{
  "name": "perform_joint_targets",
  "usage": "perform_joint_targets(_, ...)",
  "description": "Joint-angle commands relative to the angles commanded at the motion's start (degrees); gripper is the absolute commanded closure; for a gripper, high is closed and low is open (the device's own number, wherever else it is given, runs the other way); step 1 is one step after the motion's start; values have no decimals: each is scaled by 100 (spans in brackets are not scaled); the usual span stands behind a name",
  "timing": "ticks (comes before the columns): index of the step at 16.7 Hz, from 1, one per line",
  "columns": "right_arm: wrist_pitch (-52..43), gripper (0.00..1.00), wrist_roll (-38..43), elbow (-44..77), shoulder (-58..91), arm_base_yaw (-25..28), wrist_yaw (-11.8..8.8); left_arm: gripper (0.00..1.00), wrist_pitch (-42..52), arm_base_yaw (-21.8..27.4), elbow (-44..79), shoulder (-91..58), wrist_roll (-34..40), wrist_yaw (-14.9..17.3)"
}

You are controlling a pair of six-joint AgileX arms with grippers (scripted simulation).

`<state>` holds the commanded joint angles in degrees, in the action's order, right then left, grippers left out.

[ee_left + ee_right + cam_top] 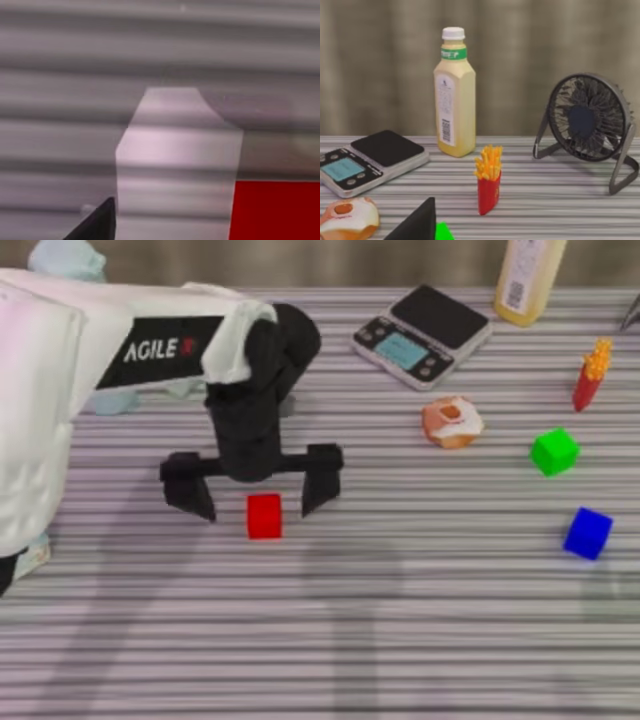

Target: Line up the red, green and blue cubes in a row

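Note:
The red cube [264,516] lies on the striped table, left of centre. My left gripper [256,483] hovers over it, open, with one black finger on each side of the cube and apart from it. The left wrist view shows the red cube [275,210] close up beside one dark fingertip [97,225]. The green cube [553,451] and the blue cube [587,532] sit apart at the right. My right arm is outside the top view. In its wrist view a single fingertip [417,225] stands far to one side, next to the green cube [442,231], holding nothing.
At the back stand a kitchen scale [422,335] and a yellow bottle [530,275]. A red carton of fries [592,375] and a round pastry [452,421] lie near the green cube. A small black fan [587,120] stands at the far right.

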<state>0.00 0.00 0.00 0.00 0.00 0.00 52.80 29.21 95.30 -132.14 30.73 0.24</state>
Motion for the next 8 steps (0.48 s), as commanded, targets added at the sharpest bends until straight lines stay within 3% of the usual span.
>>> perform_joint_targets(6, 0, 0, 0, 0, 0, 0, 0, 0, -337, 5, -212, -161, 4, 2)
perform_joint_targets(8, 0, 0, 0, 0, 0, 0, 0, 15, -337, 5, -212, -161, 4, 2)
